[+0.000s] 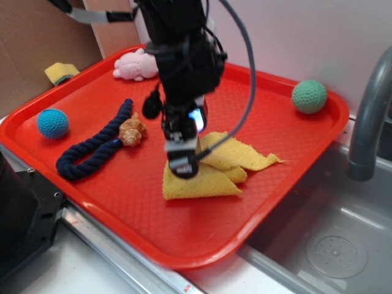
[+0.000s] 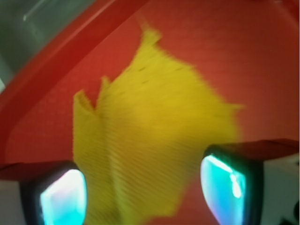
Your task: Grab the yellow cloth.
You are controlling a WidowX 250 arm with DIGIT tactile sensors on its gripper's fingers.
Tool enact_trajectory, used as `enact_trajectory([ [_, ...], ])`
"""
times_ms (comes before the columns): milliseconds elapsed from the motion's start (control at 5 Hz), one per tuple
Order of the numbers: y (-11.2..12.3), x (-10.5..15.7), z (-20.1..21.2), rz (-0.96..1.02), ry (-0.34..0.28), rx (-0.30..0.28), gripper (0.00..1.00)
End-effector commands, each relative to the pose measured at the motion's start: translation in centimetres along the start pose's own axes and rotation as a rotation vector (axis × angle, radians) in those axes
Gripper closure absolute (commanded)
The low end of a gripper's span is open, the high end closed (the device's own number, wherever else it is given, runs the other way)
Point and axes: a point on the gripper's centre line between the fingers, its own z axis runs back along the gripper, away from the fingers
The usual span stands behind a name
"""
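Note:
The yellow cloth (image 1: 211, 166) lies crumpled and folded on the red tray (image 1: 122, 196), right of its middle. In the wrist view it (image 2: 150, 122) fills the centre between my fingers. My gripper (image 1: 182, 160) stands directly over the cloth's left part, down at or just above the fabric. The jaws are wide open; the fingertips (image 2: 63, 194) straddle the cloth, one to each side, with nothing pinched between them. My gripper (image 2: 143, 187) is over the cloth's left part.
On the tray lie a navy rope (image 1: 92, 150), a brown shell-like toy (image 1: 132, 130), a blue crocheted ball (image 1: 52, 123), a green ball (image 1: 309, 96) and a pink plush (image 1: 136, 65). A yellow-green sponge (image 1: 60, 72) lies off the tray. A sink (image 1: 331, 245) and faucet (image 1: 370, 110) are to the right.

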Motion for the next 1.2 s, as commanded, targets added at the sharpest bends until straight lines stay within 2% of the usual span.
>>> enact_trajectory([
  [0, -1.5, 0.1, -1.8, -0.065, 0.067, 0.025, 0.00],
  [200, -0.7, -0.3, -2.0, -0.028, 0.075, 0.041, 0.00],
  [400, 0.4, -1.0, -1.3, 0.032, 0.053, 0.047, 1.00],
  [600, 1.1, -1.6, -0.6, 0.061, 0.014, 0.059, 1.00],
  [800, 1.2, -2.0, -0.5, 0.087, 0.010, 0.062, 1.00],
  [1000, 1.0, -2.2, 0.4, 0.118, 0.020, 0.093, 1.00],
])
